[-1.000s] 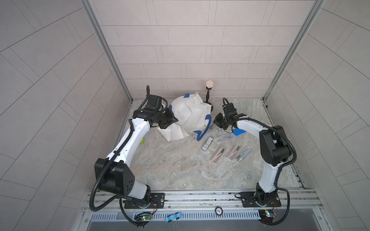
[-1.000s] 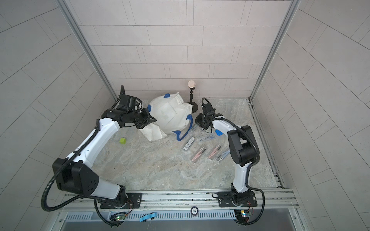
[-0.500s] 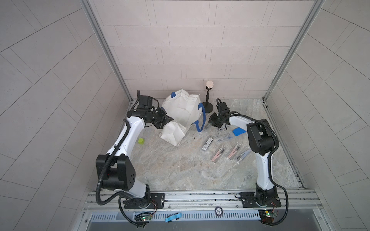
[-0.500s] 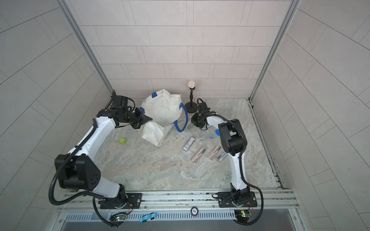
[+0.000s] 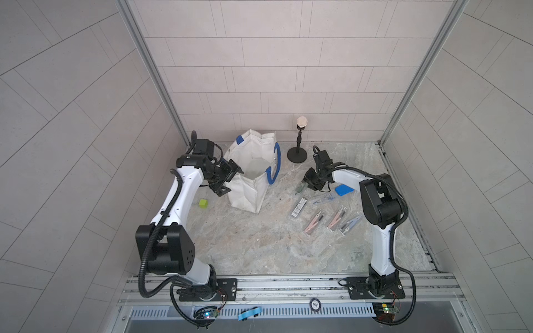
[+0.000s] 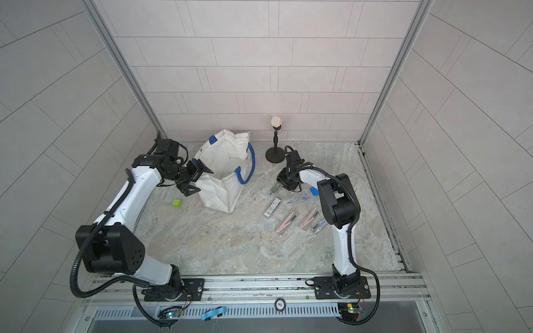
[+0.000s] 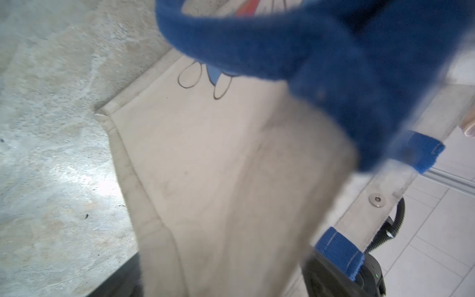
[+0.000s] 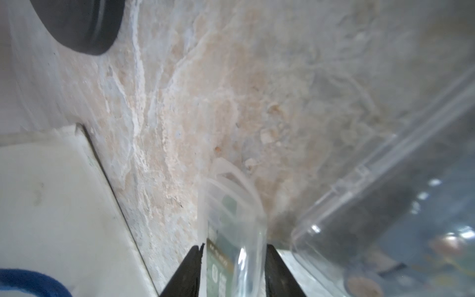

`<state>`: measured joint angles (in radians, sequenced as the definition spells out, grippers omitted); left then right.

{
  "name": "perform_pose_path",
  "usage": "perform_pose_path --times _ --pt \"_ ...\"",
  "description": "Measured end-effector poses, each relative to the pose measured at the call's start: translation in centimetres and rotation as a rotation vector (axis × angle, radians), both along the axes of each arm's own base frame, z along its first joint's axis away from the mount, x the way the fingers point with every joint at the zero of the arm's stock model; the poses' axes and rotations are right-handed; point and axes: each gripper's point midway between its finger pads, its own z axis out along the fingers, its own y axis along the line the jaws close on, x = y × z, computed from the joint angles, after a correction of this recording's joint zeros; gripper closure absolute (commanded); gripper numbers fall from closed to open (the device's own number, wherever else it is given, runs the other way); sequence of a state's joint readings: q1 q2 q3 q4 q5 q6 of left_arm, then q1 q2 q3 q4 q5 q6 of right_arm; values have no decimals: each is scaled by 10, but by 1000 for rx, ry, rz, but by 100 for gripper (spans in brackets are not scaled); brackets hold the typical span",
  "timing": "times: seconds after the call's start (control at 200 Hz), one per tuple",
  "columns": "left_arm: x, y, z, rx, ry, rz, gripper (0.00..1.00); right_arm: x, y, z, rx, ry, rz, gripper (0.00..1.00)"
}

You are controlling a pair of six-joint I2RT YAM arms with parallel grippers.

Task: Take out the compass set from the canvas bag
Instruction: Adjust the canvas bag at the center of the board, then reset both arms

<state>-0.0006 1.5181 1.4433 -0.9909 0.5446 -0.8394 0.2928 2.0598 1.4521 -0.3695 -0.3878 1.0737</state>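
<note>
The white canvas bag (image 5: 248, 187) (image 6: 219, 190) stands upright and open-mouthed at the back, its blue handles hanging at the rim. My left gripper (image 5: 228, 180) (image 6: 196, 178) is open wide at the bag's left wall. The left wrist view fills with blurred canvas (image 7: 218, 167) and a blue handle (image 7: 282, 43). My right gripper (image 5: 306, 184) (image 8: 232, 257) is low over the table, right of the bag. Its fingers are against both edges of a green compass set pack (image 5: 300, 188) (image 8: 231, 218). Several more packs, pink (image 5: 313, 222) and grey-blue (image 5: 350, 223), lie on the table.
A black stand with a round top (image 5: 297, 155) is behind my right gripper, and its base (image 8: 77, 23) shows in the right wrist view. A lime cube (image 5: 203, 203) lies left of the bag. A blue piece (image 5: 343, 189) sits under my right forearm.
The bag went from tipped over to standing upright, and my left gripper opened and let go of it. My right gripper came down and forward to the table with the green pack.
</note>
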Motion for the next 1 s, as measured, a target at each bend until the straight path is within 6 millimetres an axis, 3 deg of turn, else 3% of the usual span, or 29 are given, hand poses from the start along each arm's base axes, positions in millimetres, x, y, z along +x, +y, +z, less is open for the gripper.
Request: perform_pose_path --times 0.2,0.46,0.745,0.905,0.92,0.976,1.001 --pt "-10 22 22 157 -50 -11 0 -8 -8 35 -32 -39 5 50" --pt "-35 61 73 409 -238 23 0 -19 -31 107 -151 -159 41 50" --pt "-67 99 133 672 -606 130 0 -46 -82 206 -400 -367 40 52" --pt "-78 107 129 741 -768 171 0 -59 -118 241 -505 -483 -29 51" --pt "-79 108 128 746 -776 178 0 -61 -122 242 -518 -493 -40 48" --pt "-82 112 120 766 -788 197 0 -66 -140 245 -561 -527 -125 20" --pt "-83 113 118 774 -791 206 0 -70 -147 244 -583 -538 -153 12"
